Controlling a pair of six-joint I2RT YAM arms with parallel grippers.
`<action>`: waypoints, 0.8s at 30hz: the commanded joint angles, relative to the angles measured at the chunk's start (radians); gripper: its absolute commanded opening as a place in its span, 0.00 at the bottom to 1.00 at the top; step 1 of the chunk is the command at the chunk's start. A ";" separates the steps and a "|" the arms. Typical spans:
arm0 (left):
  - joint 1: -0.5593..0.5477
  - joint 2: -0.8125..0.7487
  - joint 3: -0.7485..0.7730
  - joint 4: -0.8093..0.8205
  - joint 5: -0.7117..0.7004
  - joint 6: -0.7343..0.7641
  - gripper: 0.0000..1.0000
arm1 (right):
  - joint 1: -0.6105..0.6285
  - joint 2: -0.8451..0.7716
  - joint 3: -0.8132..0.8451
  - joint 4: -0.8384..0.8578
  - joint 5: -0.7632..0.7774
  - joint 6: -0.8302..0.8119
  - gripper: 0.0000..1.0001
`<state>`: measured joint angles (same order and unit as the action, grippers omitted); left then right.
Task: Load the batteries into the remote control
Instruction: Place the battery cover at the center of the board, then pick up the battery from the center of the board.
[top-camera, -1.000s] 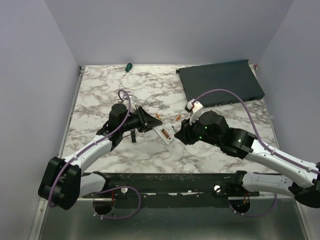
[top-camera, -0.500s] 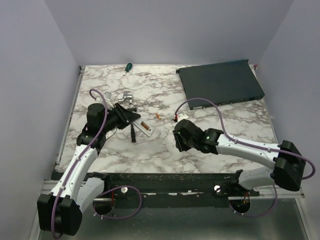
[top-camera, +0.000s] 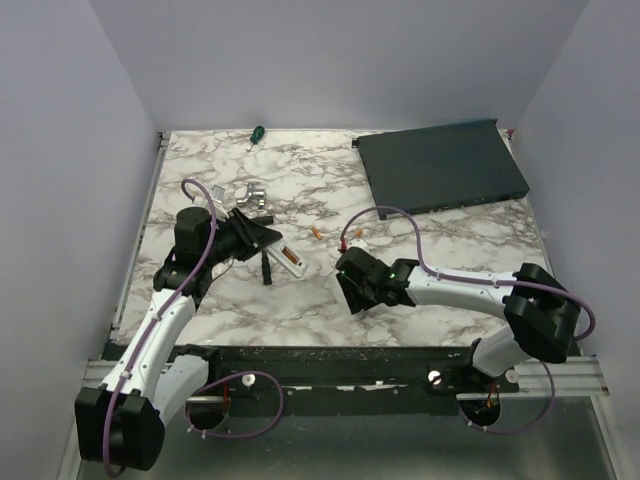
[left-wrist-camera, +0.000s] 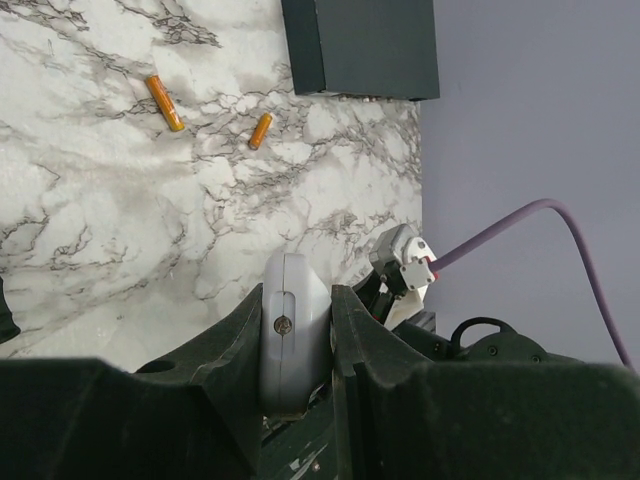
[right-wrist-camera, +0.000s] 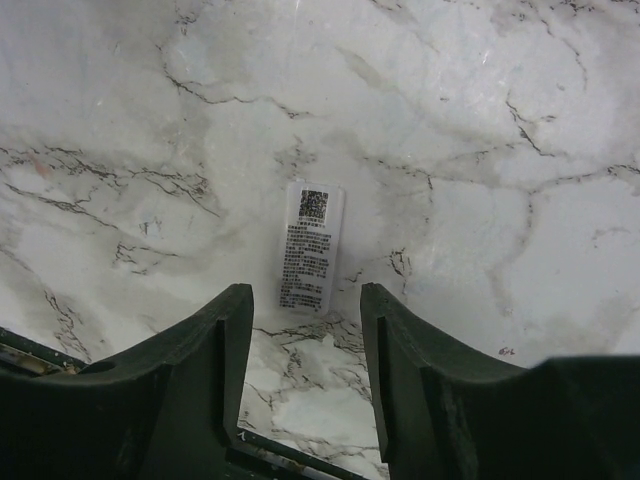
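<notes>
Your left gripper (left-wrist-camera: 298, 298) is closed tight on the remote (left-wrist-camera: 292, 350), pinching it across its narrow sides. It holds the remote well above the table (top-camera: 200, 170), left of centre, with one end pointing right toward the other arm. That grip looks meant to steady the body so the other arm can work on it. From above, an orange streak shows on the remote. It may be a cell already seated, but it is too small to tell.

Your right gripper (right-wrist-camera: 305, 300) is about half open and holds nothing. It sits low over the near middle of the table, with a small white labelled cover (right-wrist-camera: 312, 245) lying flat on the marble between its fingertips and clear of both. This is probably the battery door, parked on the near side out of the way of the loading.

The batteries (left-wrist-camera: 165, 103) lie loose on bare marble around mid-table. The second (left-wrist-camera: 260, 131) is near the first. Both are beyond your right gripper and to the right of the remote, an easy reach for the free arm.

Farther out, the dark box (top-camera: 440, 165) fills the far right corner. The bracket (top-camera: 250, 193) and the screwdriver (top-camera: 256, 133) lie at the far left, away from the work.
</notes>
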<state>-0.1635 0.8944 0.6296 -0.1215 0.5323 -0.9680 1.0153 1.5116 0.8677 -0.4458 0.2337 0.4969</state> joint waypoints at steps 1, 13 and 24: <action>0.007 0.004 0.003 0.015 0.030 0.010 0.00 | 0.006 0.011 -0.008 0.010 -0.014 0.002 0.55; 0.019 -0.004 -0.004 0.021 0.050 0.005 0.00 | -0.033 -0.041 0.101 0.109 0.114 -0.047 0.56; 0.064 -0.071 -0.032 -0.068 0.057 0.068 0.00 | -0.190 0.270 0.381 0.235 -0.108 -0.252 0.44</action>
<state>-0.1184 0.8551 0.6243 -0.1490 0.5583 -0.9417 0.8406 1.6844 1.1347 -0.2737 0.2203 0.3492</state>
